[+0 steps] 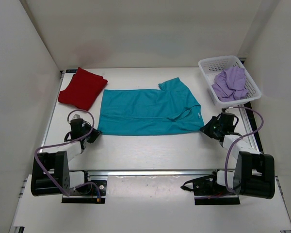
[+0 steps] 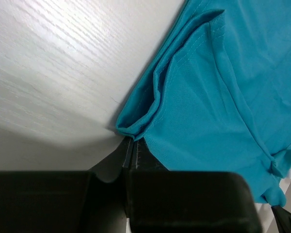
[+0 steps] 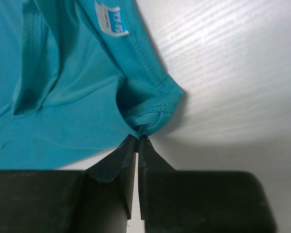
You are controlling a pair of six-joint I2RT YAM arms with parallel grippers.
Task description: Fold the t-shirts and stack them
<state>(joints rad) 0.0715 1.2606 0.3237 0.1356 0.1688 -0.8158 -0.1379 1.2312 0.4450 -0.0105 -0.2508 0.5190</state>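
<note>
Teal t-shirt [image 1: 145, 112] is lying partly folded across the middle of the tabletop [image 1: 150, 150] in the overhead view. The dark red t-shirt [image 1: 82, 88] is sitting folded near the far left corner, and the lavender t-shirt [image 1: 230, 83] is lying bunched inside the white basket [image 1: 218, 59] at the far right. The left jaws are resting at the teal shirt's near left corner and the right jaws at its near right corner. In the left wrist view, the left jaws are pressing together on a folded corner of the teal t-shirt [image 2: 208, 121], low against the tabletop [image 2: 53, 73]. In the right wrist view, the right jaws are pinching a gathered bit of hem on the teal t-shirt [image 3: 63, 87], near its white label [image 3: 111, 22].
</note>
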